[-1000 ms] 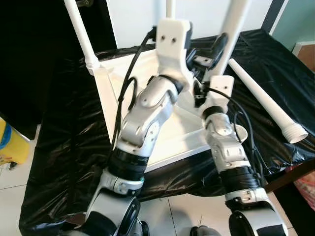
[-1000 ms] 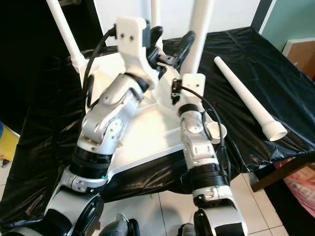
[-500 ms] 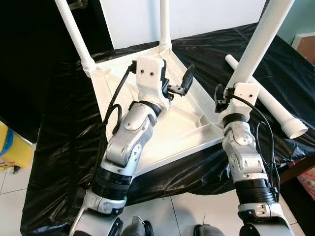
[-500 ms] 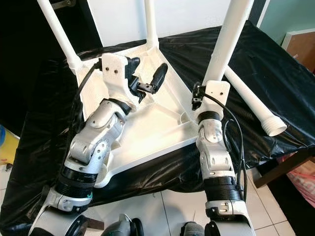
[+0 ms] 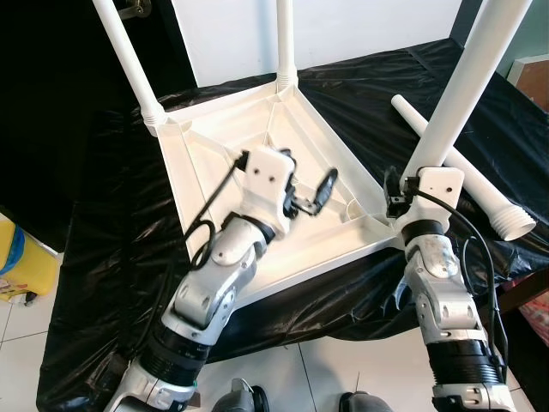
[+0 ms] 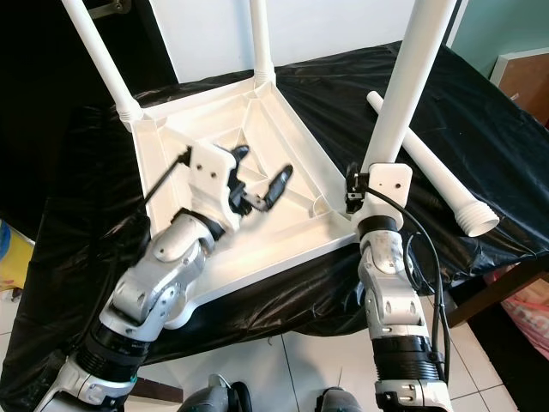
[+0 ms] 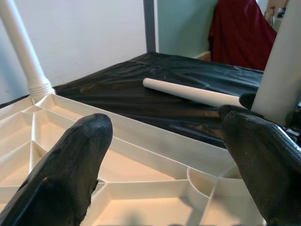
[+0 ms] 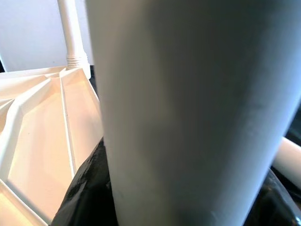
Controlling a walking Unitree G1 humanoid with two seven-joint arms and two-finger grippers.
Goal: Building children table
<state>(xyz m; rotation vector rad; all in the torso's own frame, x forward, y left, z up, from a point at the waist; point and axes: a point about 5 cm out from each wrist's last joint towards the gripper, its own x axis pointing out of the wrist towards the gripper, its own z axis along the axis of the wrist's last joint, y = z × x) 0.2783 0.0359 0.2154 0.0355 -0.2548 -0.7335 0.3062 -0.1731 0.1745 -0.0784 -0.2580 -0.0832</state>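
Left eye view: three upright legs (image 5: pixel 127 64), one loose leg (image 5: pixel 467 172); left fingers (image 5: pixel 322 187) spread empty, right fingers clamping a leg.

Upturned white tabletop (image 5: pixel 257 142): ribbed underside open in the middle, bounded by a raised rim. Three legs stand upright at its corners: far-left leg (image 5: pixel 129 60), far leg (image 5: pixel 286 43), near-right leg (image 5: pixel 459 86); wide gaps between them give access from above and from the sides.

Left gripper (image 5: pixel 310 190): hangs over the ribbed underside, fingers spread, nothing between them.

Right gripper (image 5: pixel 403 184): set against the base of the near-right leg, blocking that corner.

Loose leg (image 5: pixel 463 176): lies on the black cloth (image 5: pixel 111 257) just right of the tabletop, narrowing passage there.
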